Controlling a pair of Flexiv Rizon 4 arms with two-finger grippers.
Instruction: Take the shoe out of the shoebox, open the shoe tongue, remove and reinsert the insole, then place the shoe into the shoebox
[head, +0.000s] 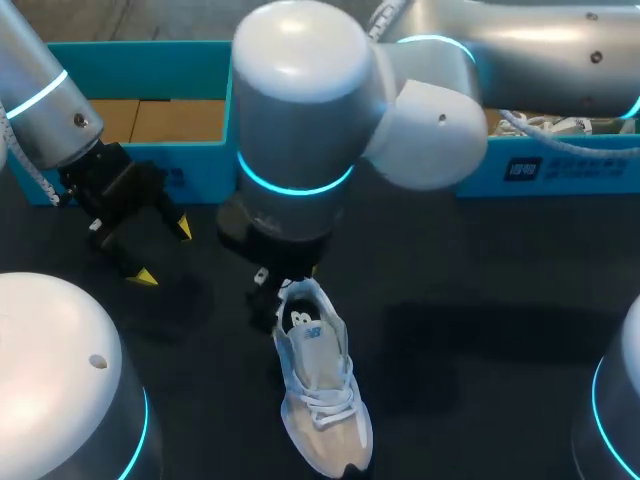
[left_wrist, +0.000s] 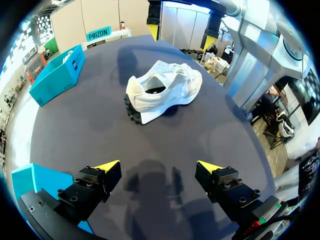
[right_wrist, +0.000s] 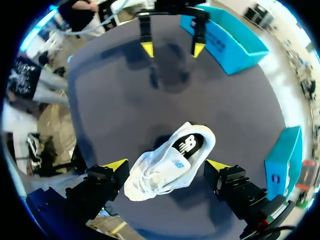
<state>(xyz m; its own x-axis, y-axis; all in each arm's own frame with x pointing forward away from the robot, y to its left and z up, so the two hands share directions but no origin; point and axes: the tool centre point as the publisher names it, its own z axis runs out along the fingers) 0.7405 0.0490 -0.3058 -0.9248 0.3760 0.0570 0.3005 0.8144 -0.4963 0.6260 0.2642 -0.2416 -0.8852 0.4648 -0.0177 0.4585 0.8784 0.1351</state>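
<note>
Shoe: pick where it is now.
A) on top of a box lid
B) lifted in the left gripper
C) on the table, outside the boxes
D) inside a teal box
C: the shoe lies sole down on the dark table, with the right gripper open above it and the left gripper open and well apart from it.

Looking down from above, the bulky wrist of the right arm (head: 300, 110) covers the right claw (right_wrist: 167, 165) and the heel of the shoe (head: 318, 390), so contact can't be judged there. The same arm blocks part of the shoebox (head: 150, 50). From the left wrist, the shoe's inside is only shadow.
</note>
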